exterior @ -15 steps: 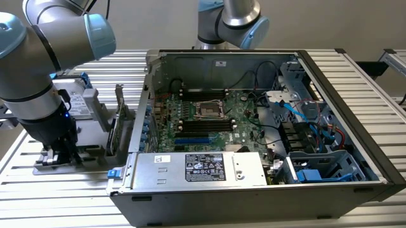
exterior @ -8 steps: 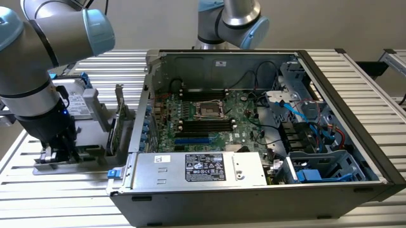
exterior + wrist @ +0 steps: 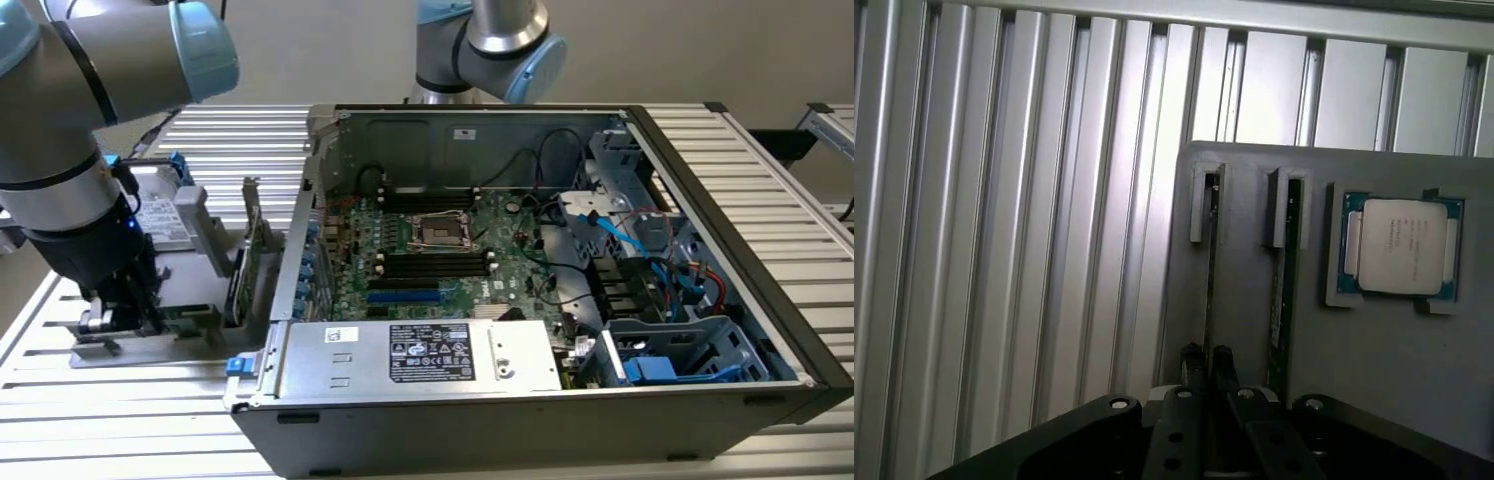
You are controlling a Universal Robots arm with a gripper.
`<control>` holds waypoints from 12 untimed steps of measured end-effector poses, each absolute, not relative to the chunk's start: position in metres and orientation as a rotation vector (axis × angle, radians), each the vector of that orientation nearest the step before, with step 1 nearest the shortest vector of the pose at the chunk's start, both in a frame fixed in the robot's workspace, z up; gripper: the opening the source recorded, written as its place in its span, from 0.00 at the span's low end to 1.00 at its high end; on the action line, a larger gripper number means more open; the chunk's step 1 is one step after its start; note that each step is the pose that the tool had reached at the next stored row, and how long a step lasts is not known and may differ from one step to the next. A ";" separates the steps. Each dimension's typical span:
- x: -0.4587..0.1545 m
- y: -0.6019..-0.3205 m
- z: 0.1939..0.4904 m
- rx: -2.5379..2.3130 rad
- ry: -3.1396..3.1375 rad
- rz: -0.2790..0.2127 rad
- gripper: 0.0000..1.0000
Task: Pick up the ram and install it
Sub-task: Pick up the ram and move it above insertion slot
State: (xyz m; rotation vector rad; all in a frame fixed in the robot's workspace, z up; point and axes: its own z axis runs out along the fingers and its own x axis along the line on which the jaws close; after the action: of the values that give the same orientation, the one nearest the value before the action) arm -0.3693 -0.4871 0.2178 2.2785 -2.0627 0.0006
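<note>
Ribbed table (image 3: 1004, 250), grey holder (image 3: 1394, 370): ram (image 3: 1211, 280) on edge, processor chip (image 3: 1400, 246) alongside.

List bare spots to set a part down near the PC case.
Free: table slats between the grey parts holder and the near edge; slats on the exterior view's right of the PC case. Crowded: inside the case; the holder, with the gripper at the ram, processor alongside.
</note>
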 end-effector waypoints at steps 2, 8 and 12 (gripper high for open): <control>-0.369 -0.486 0.224 2.278 -2.062 0.001 0.14; -0.369 -0.484 0.250 2.276 -2.063 0.002 0.14; -0.368 -0.484 0.268 2.276 -2.063 0.003 0.14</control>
State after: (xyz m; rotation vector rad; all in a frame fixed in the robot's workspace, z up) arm -0.3677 -0.4840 0.2682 2.2763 -2.0629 0.0026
